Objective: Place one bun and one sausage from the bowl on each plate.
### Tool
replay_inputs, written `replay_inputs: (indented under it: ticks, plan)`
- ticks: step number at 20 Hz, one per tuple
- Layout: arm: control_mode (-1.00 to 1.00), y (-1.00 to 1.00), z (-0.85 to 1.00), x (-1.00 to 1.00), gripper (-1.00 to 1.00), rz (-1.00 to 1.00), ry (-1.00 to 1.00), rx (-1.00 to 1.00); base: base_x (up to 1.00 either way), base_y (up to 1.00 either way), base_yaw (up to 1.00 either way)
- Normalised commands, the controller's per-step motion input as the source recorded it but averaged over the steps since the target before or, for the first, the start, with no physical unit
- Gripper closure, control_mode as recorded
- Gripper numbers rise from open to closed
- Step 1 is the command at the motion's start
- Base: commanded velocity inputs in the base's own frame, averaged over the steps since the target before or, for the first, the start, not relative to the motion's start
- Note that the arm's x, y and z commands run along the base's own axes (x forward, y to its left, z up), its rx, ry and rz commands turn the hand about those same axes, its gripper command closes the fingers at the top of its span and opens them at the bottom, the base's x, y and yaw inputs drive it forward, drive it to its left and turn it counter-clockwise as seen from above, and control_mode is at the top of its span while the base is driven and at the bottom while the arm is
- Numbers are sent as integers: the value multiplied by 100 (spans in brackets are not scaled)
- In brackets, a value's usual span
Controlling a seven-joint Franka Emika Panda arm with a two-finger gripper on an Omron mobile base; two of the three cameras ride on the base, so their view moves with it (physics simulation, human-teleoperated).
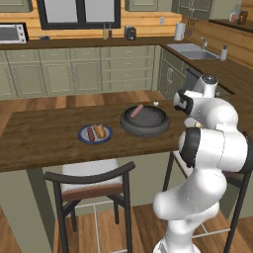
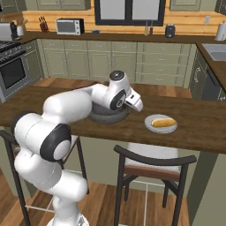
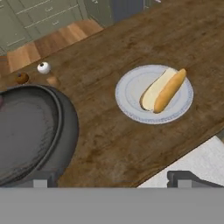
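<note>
So there's a bun lying on the plate on the right side of the wooden counter, tipped a bit diagonal in the hand view, with nothing else on that plate that I can make out. The other plate, over on the left, has a bun and a sausage side by side, touching or nearly so. Between the two plates sits the big dark bowl, and one sausage leans against its far rim.

The gripper hangs over the counter between the bowl and the right-hand plate, closer to the near edge. Its jaws are spread wide with nothing between them.

Past the bowl, two tiny things sit on the counter: a white ball-ish thing and a brownish one. Two stools with dark frames are tucked under the counter.
</note>
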Motion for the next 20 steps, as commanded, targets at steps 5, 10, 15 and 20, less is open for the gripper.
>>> replay_inputs:
  ticks: [5, 10, 15, 20]
  plan:
    - [-100, 100, 49, 2, -100, 34, 19, -1, 0, 0, 0]
    - [-100, 100, 2, 25, -100, 30, 35, 0, 0, 0, 0]
    - [-100, 91, -28, 56, -100, 7, 14, 3, 0, 0, 0]
    - [-100, 38, -56, 79, -100, -1, -11, 8, 0, 0, 0]
